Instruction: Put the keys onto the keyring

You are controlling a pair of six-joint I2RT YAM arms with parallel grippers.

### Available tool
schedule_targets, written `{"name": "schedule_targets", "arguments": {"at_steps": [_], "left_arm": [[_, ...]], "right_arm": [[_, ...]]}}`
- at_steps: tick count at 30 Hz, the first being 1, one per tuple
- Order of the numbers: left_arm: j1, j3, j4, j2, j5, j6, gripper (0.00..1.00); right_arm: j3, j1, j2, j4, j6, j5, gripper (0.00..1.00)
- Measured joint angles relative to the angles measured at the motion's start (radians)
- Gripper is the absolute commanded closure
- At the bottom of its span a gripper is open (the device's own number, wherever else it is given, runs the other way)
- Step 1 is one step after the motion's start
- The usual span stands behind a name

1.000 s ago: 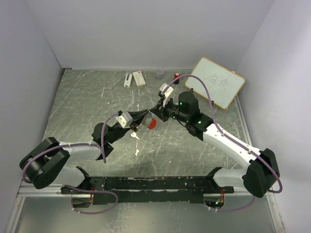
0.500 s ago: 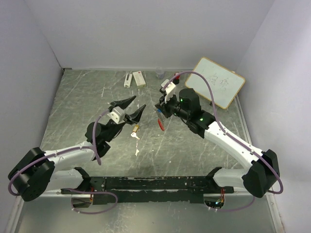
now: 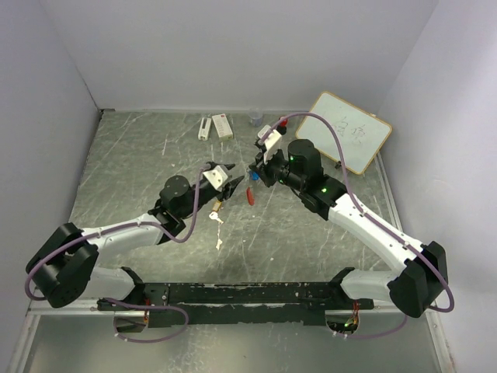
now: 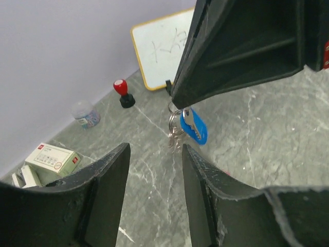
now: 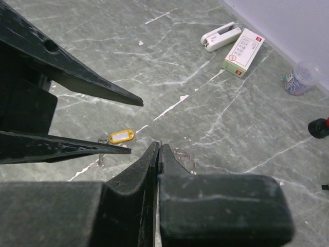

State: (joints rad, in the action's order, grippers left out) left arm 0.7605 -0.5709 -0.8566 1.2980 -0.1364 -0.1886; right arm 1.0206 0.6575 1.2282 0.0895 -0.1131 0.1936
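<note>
My right gripper [image 3: 254, 172] [image 5: 158, 147] is shut on the keyring [image 4: 175, 127], a thin wire loop hanging from its tip with a blue tab [image 4: 194, 126] [image 3: 254, 176] and a red tag [image 3: 249, 194] below. My left gripper [image 3: 224, 171] [image 4: 154, 150] stands open just left of it, nothing between its fingers. The keys lie on the table: a yellow key tag under the left gripper, and a pale key [image 3: 219, 243] nearer the arm bases.
At the back stand a white stapler [image 3: 204, 127], a small box [image 3: 223, 125], a clear jar [image 3: 255, 117] and a red-capped stamp [image 4: 123, 93]. A whiteboard [image 3: 344, 130] leans at the back right. Walls close in the left, back and right sides.
My left gripper was shut beside the red tag, then let go, opened wide and pulled back. It has now come in towards the right gripper again, jaws a little narrower. The right gripper barely moved.
</note>
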Motion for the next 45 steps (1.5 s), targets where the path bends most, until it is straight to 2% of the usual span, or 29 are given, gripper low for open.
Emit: {"name": "schedule_targets", "arguments": {"at_steps": [6,30,38,45], "left_arm": [[0.0,-0.034,0.06,0.048,-0.013,-0.044,0.45],[0.0,-0.057,0.028,0.105,-0.071,-0.063,0.49],[0.0,-0.057,0.008,0.107,-0.087,-0.063,0.53],[0.0,-0.063,0.008,0.112,-0.104,-0.063,0.62]], "right_arm": [[0.0,0.0,0.0,0.008,-0.013,0.005,1.0],[-0.001,0.0,0.0,0.011,-0.019,0.054,1.0],[-0.003,0.0,0.0,0.011,-0.019,0.066,1.0],[-0.009,0.0,0.0,0.013,-0.019,0.073,1.0]]}}
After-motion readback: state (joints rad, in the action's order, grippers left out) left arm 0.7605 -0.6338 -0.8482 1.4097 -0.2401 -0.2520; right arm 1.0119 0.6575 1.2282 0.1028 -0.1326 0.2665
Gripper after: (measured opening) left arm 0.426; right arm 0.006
